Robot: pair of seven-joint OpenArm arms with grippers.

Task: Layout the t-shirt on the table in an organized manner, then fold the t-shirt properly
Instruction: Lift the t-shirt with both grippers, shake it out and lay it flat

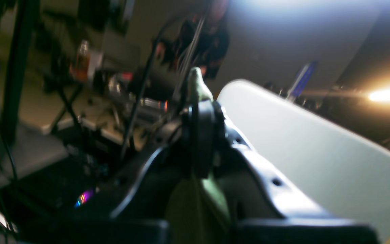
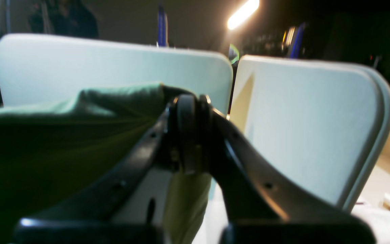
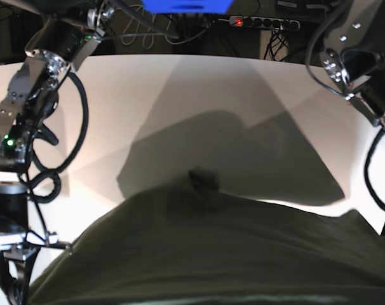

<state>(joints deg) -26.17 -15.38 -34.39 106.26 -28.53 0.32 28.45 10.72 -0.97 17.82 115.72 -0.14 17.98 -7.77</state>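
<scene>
The t-shirt is a plain dull olive green with no pattern, darker where shadow falls across it. The table is plain white, crossed by grey shadows. Both grippers, left and right, are black. A power strip shows a red light.

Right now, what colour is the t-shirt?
The t-shirt is plain olive green, with no pattern. It shows best in the right wrist view.
</scene>
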